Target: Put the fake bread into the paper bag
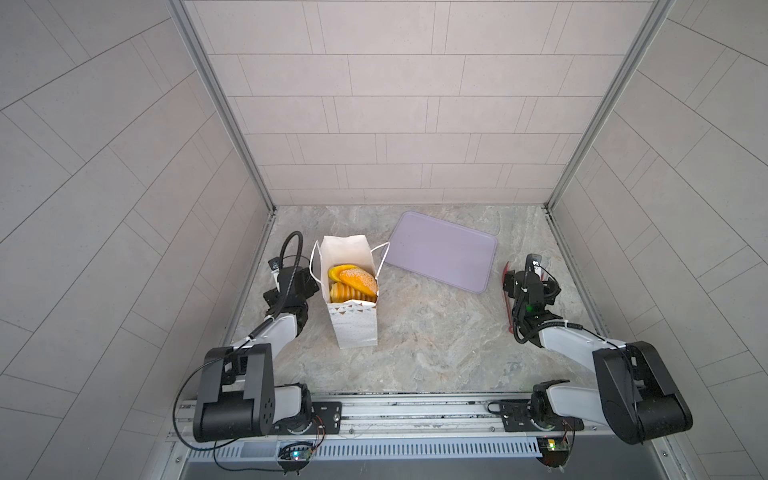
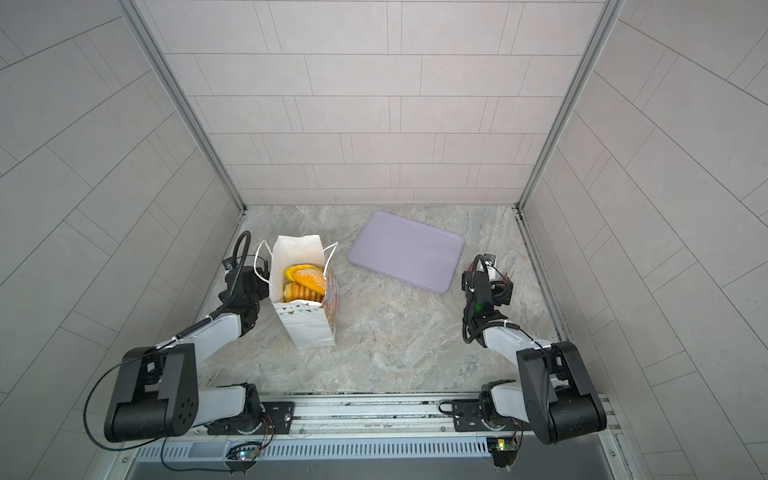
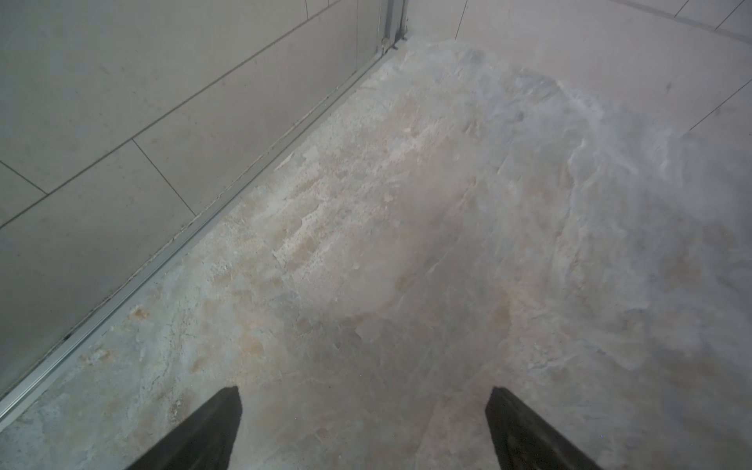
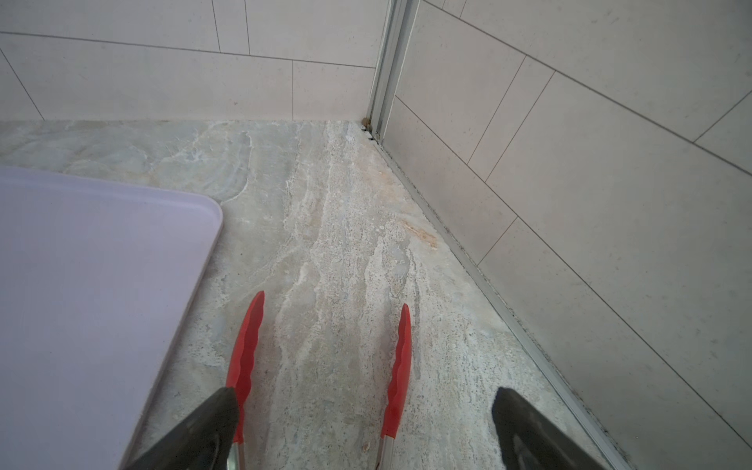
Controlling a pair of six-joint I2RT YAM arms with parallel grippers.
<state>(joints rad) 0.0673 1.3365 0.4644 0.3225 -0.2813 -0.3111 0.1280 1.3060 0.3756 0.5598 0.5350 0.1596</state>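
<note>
The paper bag (image 1: pixel 353 326) (image 2: pixel 309 328) stands upright on the left part of the marble surface (image 1: pixel 436 345), its mouth open and its cord handles hanging out to either side. The bread (image 1: pixel 353 282) (image 2: pixel 305 282) lies inside the bag, piled near the top: a seeded orange piece rests over a striped roll and a yellow piece, though how many lie beneath cannot be counted from above. The left gripper (image 3: pixel 363 392) sits low just to the left of the bag, its fingers spread wide with only bare marble between them. A lilac tray (image 1: pixel 440 253) (image 4: pixel 81 285) lies flat to the right of the bag and farther back. At the right edge of the surface, the right gripper (image 4: pixel 365 392) hangs over red-tipped tongs (image 4: pixel 244 346) lying on the marble beside the tray. Its fingers are wide apart and it grips nothing; one finger overlaps a tong arm in the wrist view, perhaps without touching it.
</note>
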